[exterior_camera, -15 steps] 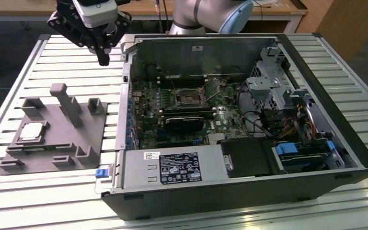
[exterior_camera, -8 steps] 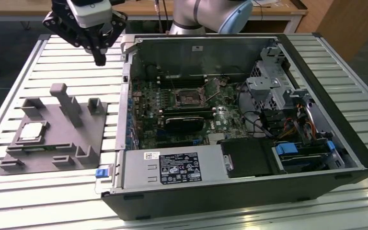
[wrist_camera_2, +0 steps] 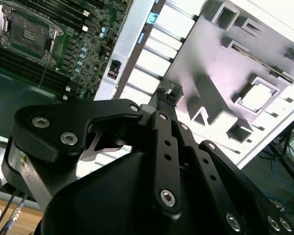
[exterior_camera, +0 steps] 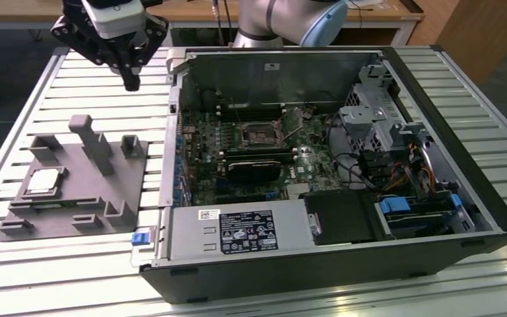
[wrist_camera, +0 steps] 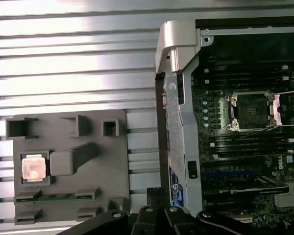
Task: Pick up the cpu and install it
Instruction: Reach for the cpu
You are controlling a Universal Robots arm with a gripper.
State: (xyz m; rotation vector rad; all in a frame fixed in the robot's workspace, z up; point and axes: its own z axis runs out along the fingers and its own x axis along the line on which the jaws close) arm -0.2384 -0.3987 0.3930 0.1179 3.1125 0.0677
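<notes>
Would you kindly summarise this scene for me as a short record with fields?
end effector: shut, holding nothing, above the slatted table beside the open computer case
cpu: lying flat in a recess of the grey fixture
socket: appears empty
task state: cpu not yet picked up

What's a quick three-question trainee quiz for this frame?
1. True or false: the cpu sits in the grey fixture.
2. The gripper holds: A) the cpu B) nothing C) a cable.
3. In the exterior view, the grey fixture lies on which side of the computer case?
Key: 1 true; 2 B; 3 the exterior view's left.
</notes>
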